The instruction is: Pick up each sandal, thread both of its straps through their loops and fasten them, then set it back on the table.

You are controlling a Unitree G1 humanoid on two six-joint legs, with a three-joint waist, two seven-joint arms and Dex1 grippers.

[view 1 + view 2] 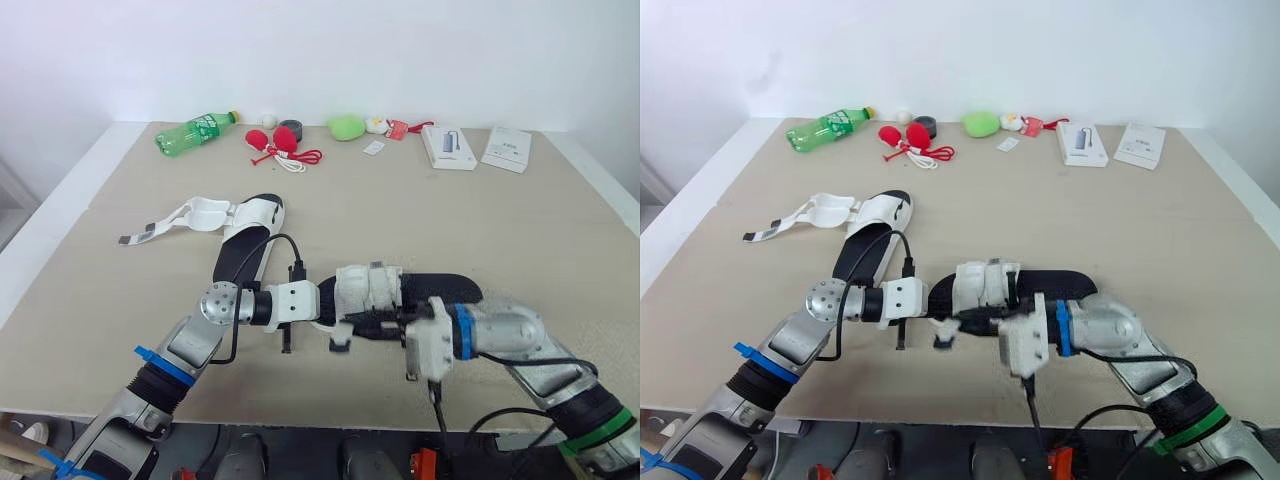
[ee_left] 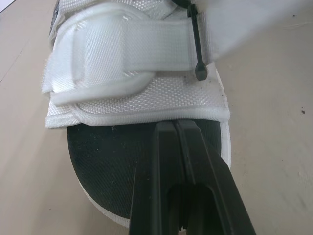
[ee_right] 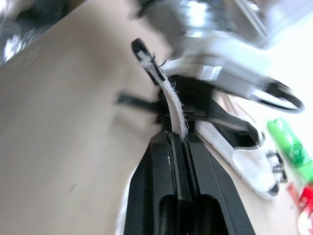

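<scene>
At the front of the worktop [image 1: 520, 240] lies the near sandal [image 1: 372, 290], with both arms meeting over it. The right end effector [image 3: 177, 139] is clamped on the strap [image 3: 172, 105], pinching it close to its black-tipped end, so that the end stands free past the fingertips. The left end effector [image 2: 174, 128] is closed, its tips down on the black insole [image 2: 107, 156] and touching the edge of the white upper [image 2: 146, 100]; whether it pinches that edge I cannot tell. Across the upper a second strap [image 2: 132, 41] lies flat and doubled back, which looks fastened. So this sandal seems about half done: one strap down, one in hand and not yet pressed home.

Farther back and toward the robot's left sits the far sandal [image 1: 248, 232], flat on the worktop, its loose straps [image 1: 150, 232] splayed out to the side, clearly unthreaded. Both of those remain to be done, so less than half of the whole job looks finished.

Along the far edge, well apart from the work, lie a bottle [image 1: 195, 132] and other odds and ends.
</scene>
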